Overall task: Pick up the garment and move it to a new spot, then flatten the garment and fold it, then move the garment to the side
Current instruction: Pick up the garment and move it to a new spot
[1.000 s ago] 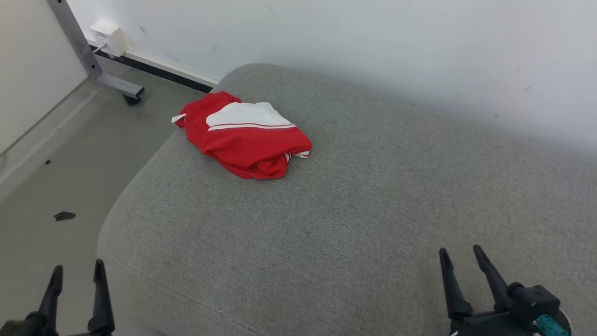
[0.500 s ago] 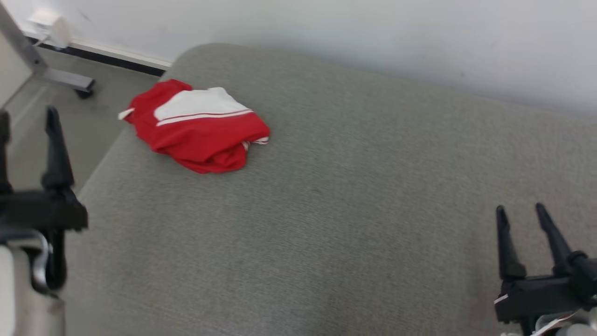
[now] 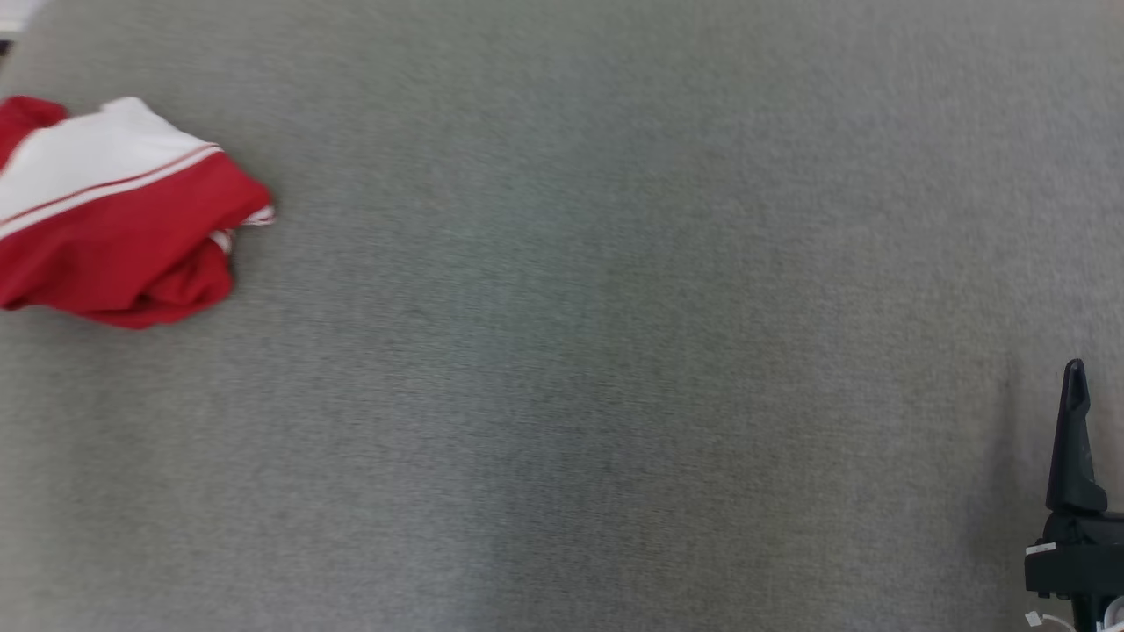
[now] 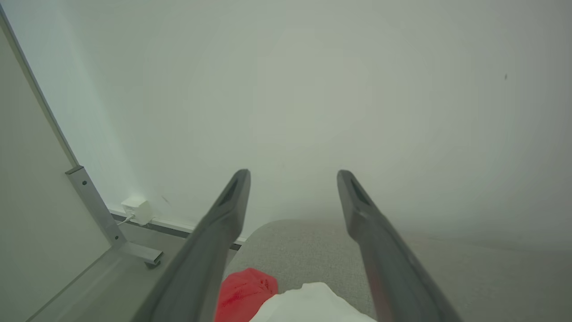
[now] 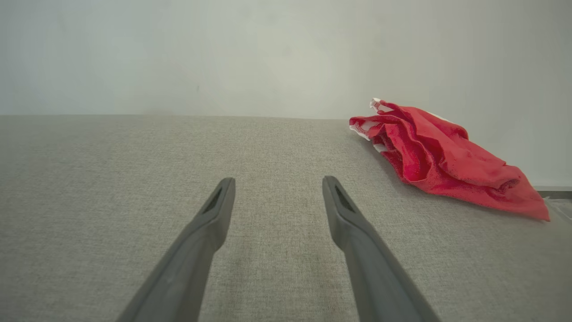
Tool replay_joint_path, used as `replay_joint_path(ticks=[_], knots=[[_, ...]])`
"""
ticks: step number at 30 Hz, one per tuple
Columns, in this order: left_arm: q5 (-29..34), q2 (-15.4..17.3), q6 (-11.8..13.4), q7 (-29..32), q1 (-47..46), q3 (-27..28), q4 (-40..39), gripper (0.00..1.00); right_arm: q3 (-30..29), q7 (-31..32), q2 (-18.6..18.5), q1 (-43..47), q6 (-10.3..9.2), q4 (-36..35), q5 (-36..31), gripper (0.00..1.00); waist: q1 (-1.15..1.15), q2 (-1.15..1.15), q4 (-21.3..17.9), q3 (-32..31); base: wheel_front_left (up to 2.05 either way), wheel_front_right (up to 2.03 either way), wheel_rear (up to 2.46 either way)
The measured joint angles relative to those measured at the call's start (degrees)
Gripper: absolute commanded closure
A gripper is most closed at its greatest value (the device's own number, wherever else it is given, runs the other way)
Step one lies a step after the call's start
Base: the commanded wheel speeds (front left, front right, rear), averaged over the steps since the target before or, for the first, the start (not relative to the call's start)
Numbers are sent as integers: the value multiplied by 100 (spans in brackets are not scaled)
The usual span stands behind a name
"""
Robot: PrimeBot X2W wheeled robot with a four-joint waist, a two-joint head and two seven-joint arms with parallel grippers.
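On the left edge of the head view, you have the garment [image 3: 114, 228], a red piece with a white panel and thin stripes. It lies bunched in a loose heap on the grey cushion [image 3: 615, 351] and is partly cut off by the frame.

Your left gripper [image 4: 292, 172] is released, with its two dark fingers spread wide and nothing between them. They point toward the pale wall [image 4: 313, 89]. The garment's red and white folds show low between the fingers, beneath them, and are not gripped. Past the garment you can see the cushion's rounded end. Beyond that, a metal frame leg [image 4: 94, 205] stands on the floor beside a small white box [image 4: 138, 210] at the foot of the wall.

Your right gripper [image 5: 278, 179] is also released and empty, with its fingers parted over bare cushion. In its wrist view the garment sits off to the upper right, well apart from the fingertips, with its crumpled red side facing the camera. In the head view, one finger [image 3: 1076, 439] of this gripper rises in the lower right corner, far across the cushion from the garment.
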Motion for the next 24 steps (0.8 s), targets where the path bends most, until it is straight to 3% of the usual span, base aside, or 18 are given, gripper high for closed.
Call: replay_joint_path(ticks=[5, 10, 21, 22, 23, 24], knots=[[-300, 226, -1, 252, -138, -185, 735, 0, -55, 48, 4, -5, 0, -136, -12, 0, 0, 0, -385, 408, 0, 0, 0], [-787, 376, 1, 872, -174, -486, 1403, 0, -4, 82, 10, -36, 0, -232, -66, 0, -1, 0, -665, 681, 0, 0, 0], [-1536, 513, -2, 1808, -107, -1042, 2215, 0, 164, 166, -29, -177, 0, -175, -91, 0, -2, -1, -816, 743, 0, 0, 0], [-1547, 523, -3, 1815, -101, -1094, 2253, 34, 199, 165, -26, -196, 0, -152, -90, 0, -2, -1, -823, 720, 0, 0, 0], [-1547, 523, -3, 1815, -101, -1094, 2253, 80, 199, 165, -26, -196, 0, -152, -90, 0, -2, -1, -823, 720, 0, 0, 0], [-1543, 542, -3, 1756, -87, -1167, 2258, 100, 226, 162, -26, -215, 0, -134, -83, 0, -2, -1, -829, 695, 0, 0, 0]])
